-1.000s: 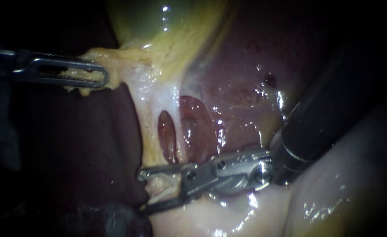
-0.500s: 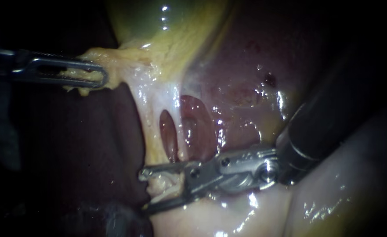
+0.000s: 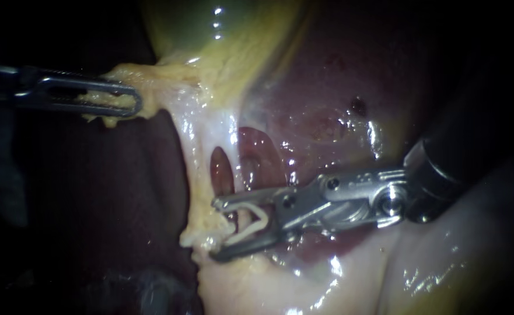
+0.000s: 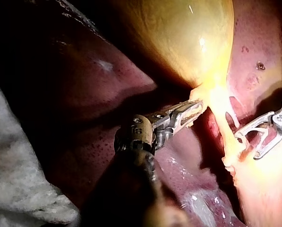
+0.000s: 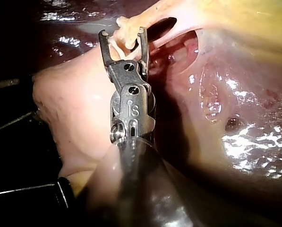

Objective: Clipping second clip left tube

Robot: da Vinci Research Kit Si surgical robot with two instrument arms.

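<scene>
Right instrument point(image 3: 214, 229) is holding white clip point(image 3: 251, 224) in wide jaws; left tube point(image 3: 201, 192) is lying at tips' nine o'clock. Likely needs advancing fully across tube before squeezing. Left instrument point(image 3: 134, 99) is gripping gallbladder point(image 3: 227, 35), tensioning.

This was a surgical practice bench. A dark red liver point(image 3: 327, 105) and its yellow-green gallbladder point(image 3: 221, 41) lay bare as loose organs, and in the left wrist view a crumpled white cloth point(image 4: 18, 179) lay beside the liver. Two slender metal tools worked under one close, bright light. The left instrument point(image 3: 131, 99) held the gallbladder's yellow fringe, and the right instrument point(image 3: 216, 228) carried a white clip point(image 3: 251, 229) at its tip. Beyond the lit tissue everything was dark.
</scene>
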